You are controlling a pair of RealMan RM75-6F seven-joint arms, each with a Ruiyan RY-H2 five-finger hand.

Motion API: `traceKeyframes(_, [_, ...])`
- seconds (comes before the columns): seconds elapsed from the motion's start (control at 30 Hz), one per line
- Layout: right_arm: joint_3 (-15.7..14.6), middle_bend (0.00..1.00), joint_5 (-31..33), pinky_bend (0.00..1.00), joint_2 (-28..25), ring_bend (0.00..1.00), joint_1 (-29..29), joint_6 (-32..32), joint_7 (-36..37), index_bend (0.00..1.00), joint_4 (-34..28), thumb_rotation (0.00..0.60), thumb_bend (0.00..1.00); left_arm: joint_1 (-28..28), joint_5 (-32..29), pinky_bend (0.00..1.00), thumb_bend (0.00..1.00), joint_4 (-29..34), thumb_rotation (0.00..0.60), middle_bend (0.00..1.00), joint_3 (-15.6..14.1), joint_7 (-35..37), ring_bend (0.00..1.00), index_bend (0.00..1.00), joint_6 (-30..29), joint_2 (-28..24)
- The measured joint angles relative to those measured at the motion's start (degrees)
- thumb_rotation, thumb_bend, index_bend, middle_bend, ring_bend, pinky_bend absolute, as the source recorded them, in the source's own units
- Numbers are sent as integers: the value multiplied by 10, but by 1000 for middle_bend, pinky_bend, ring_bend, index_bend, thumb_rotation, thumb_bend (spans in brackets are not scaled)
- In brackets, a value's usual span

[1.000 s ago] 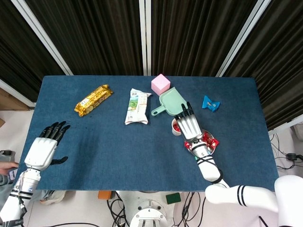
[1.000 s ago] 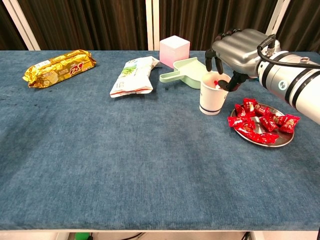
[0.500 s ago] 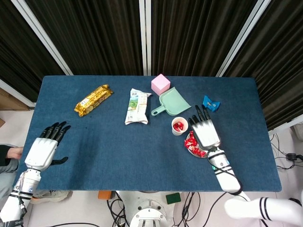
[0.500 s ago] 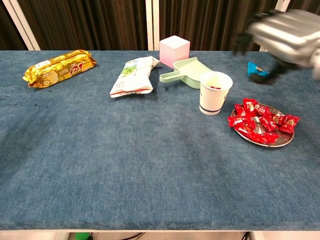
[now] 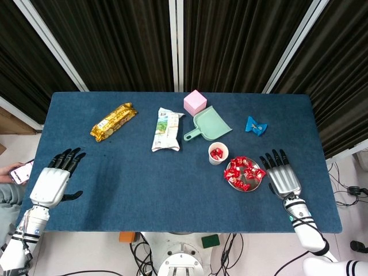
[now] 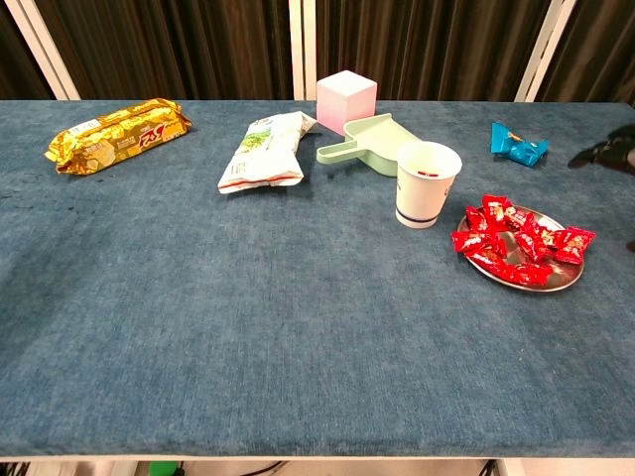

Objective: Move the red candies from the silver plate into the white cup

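Note:
Several red candies (image 5: 241,171) (image 6: 516,243) lie piled on the silver plate (image 5: 253,183) (image 6: 564,280) right of centre. The white cup (image 5: 218,153) (image 6: 426,186) stands upright just left of the plate, with red candies inside. My right hand (image 5: 281,179) lies flat and empty with fingers spread, to the right of the plate and apart from it; only its dark fingertips (image 6: 599,155) show at the chest view's right edge. Far off at the table's front left corner, my left hand (image 5: 54,179) is open and holds nothing.
A gold snack bar (image 5: 113,121) lies at the back left. A white snack bag (image 5: 166,129), a green dustpan (image 5: 208,125) and a pink cube (image 5: 195,102) sit behind the cup. A blue wrapped sweet (image 5: 256,125) lies at the back right.
My right hand has moved from above the cup, past the plate, to the table's right side. The left hand has stayed still.

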State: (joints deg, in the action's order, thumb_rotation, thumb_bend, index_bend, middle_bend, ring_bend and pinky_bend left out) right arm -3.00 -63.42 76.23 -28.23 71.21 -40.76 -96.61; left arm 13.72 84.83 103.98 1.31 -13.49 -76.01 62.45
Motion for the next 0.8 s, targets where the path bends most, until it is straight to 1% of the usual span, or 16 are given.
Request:
traceKeyframes(0.17, [9, 103, 11, 0, 24, 0, -3, -25, -2, 120, 30, 600, 263, 1, -1, 144, 34, 0, 600, 30, 0, -1, 5, 100, 1, 1])
traceKeyframes(0.37, [20, 126, 17, 0, 54, 0, -11, -40, -18, 149, 56, 600, 271, 2, -4, 144, 34, -1, 600, 30, 1, -2, 5, 100, 3, 1])
traceKeyframes(0.8, [38, 174, 32, 0, 100, 0, -30, -64, -55, 206, 89, 600, 289, 3, -5, 144, 34, -3, 600, 30, 1, 1, 5, 100, 6, 0])
